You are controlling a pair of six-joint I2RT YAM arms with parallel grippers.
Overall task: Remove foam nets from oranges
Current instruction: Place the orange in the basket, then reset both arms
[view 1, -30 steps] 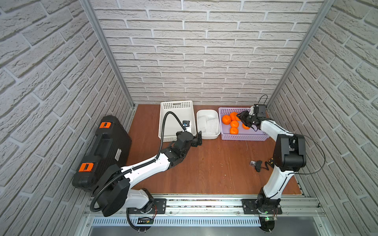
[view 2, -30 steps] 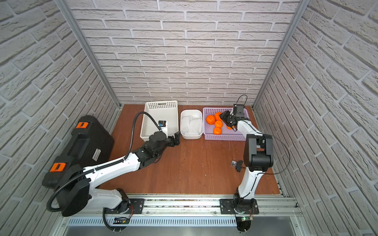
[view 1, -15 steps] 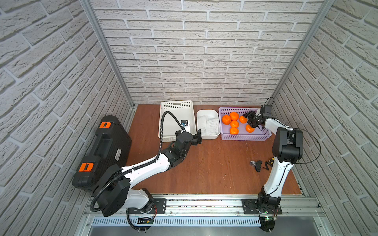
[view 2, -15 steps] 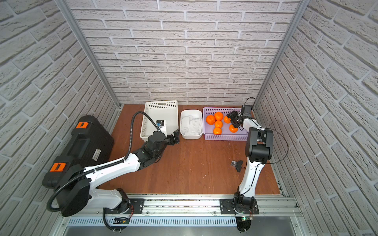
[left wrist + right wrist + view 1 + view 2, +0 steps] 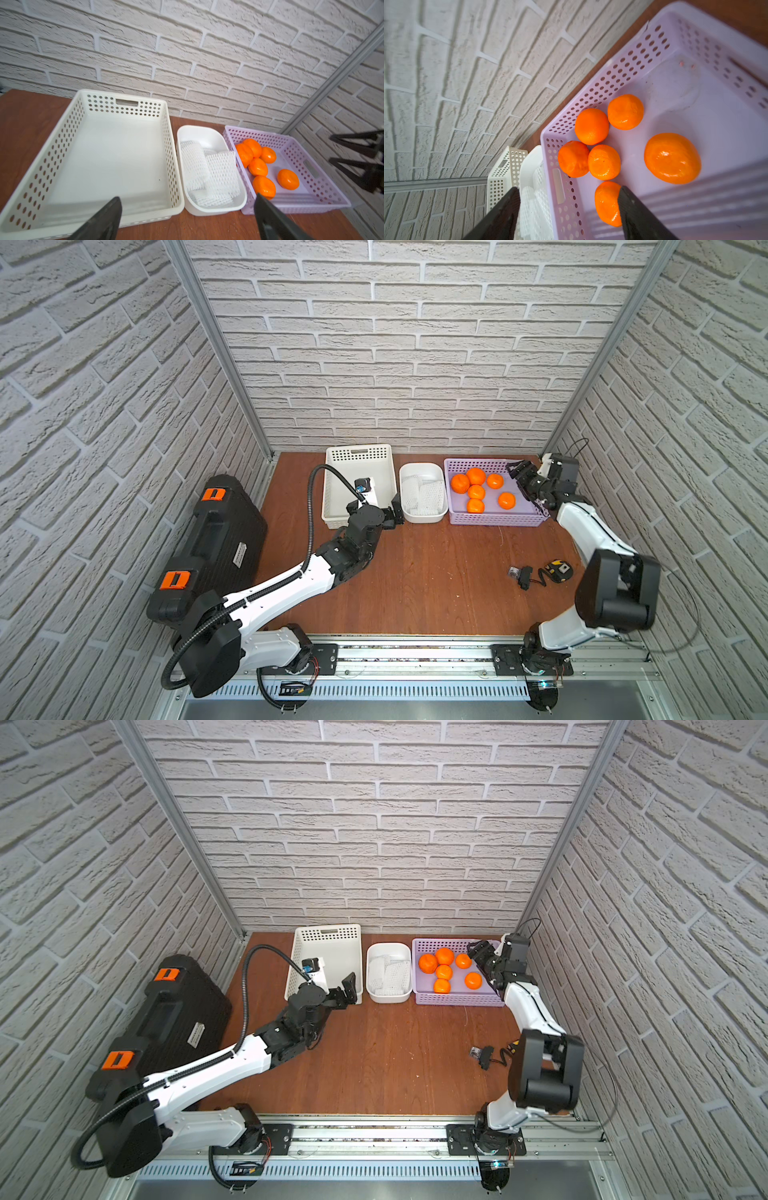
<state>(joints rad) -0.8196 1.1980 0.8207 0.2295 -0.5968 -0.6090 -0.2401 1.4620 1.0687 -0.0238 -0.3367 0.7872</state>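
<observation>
Several bare oranges (image 5: 476, 491) (image 5: 444, 972) (image 5: 257, 166) (image 5: 604, 162) lie in the purple basket (image 5: 498, 520) (image 5: 457, 1001) (image 5: 320, 180) (image 5: 612, 72). None of them wears a net. The white foam nets (image 5: 424, 493) (image 5: 390, 973) (image 5: 209, 172) (image 5: 533, 207) are piled in the white tub (image 5: 419, 466) (image 5: 199, 128). My right gripper (image 5: 516, 475) (image 5: 475, 956) (image 5: 569, 188) hangs open over the basket's right end, holding nothing. My left gripper (image 5: 392, 514) (image 5: 347, 990) (image 5: 187, 197) is open and empty, above the white basket's front right corner.
A white perforated basket (image 5: 359, 452) (image 5: 124, 101) stands left of the tub with nothing in it. A black case (image 5: 208, 547) with orange latches leans at the left wall. A small black and yellow gadget with a cable (image 5: 540, 572) lies on the table near the right arm.
My right gripper has opened wider and drawn back from above the oranges to the basket's right end. One more orange now shows on the basket floor. The left arm has risen a little and shifted slightly left.
</observation>
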